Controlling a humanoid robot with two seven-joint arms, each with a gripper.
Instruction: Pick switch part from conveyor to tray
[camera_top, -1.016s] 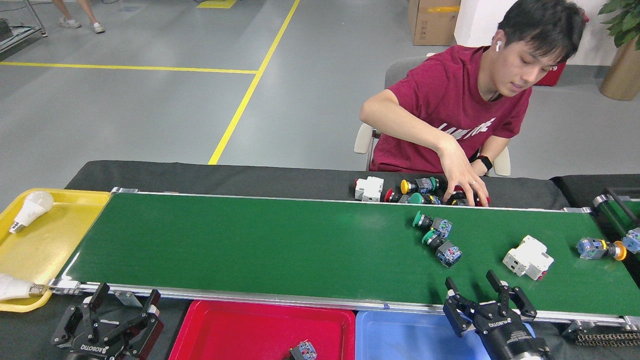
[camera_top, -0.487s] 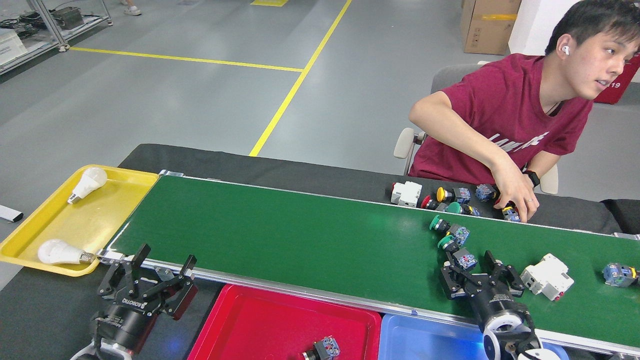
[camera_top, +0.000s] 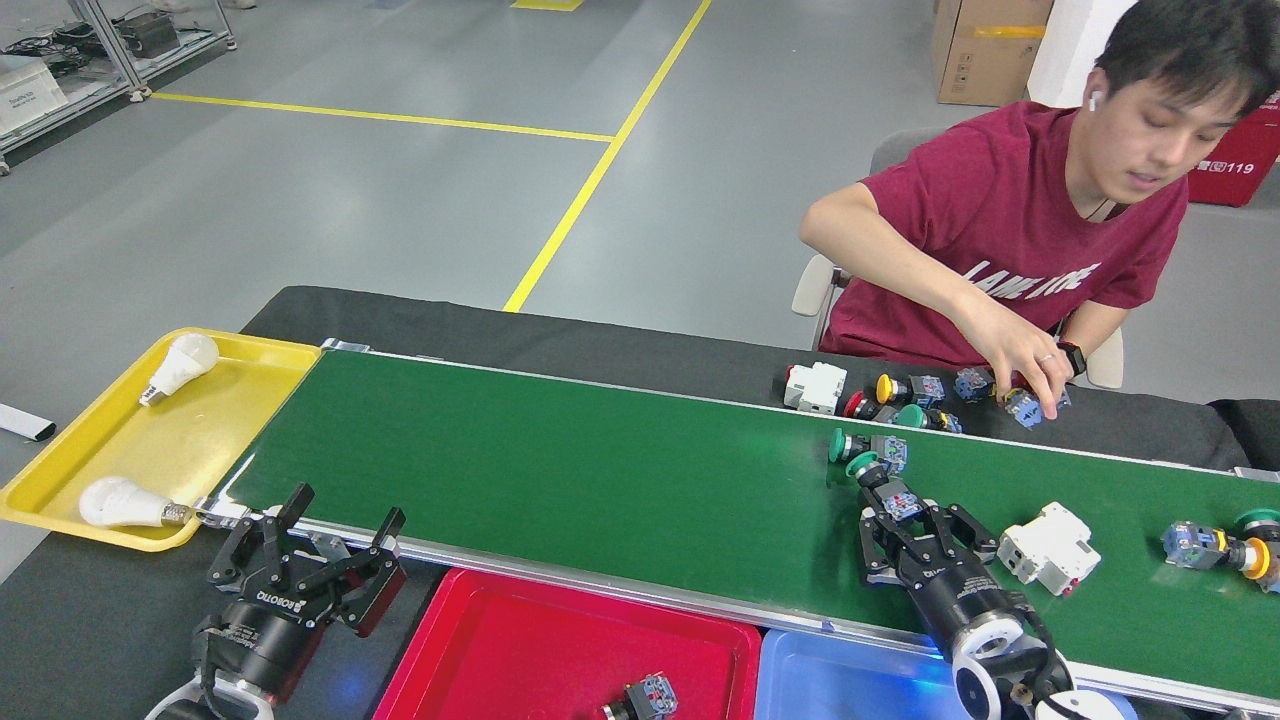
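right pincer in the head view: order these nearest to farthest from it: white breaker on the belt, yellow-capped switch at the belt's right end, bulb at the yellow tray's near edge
1. White breaker, just right of the right pincer.
2. Yellow-capped switch, farther right on the conveyor.
3. Bulb, far left in the yellow tray.

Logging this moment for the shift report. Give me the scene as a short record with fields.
conveyor: dark-green belt carrying switch parts and a white breaker
right end effector: closed, fingers around the nearer green-capped switch part
left end effector: open, off the belt, holding nothing
red tray: holds one switch part
blue tray: contents not visible
yellow tray: two bulbs
person's hand: at the loose parts behind the belt
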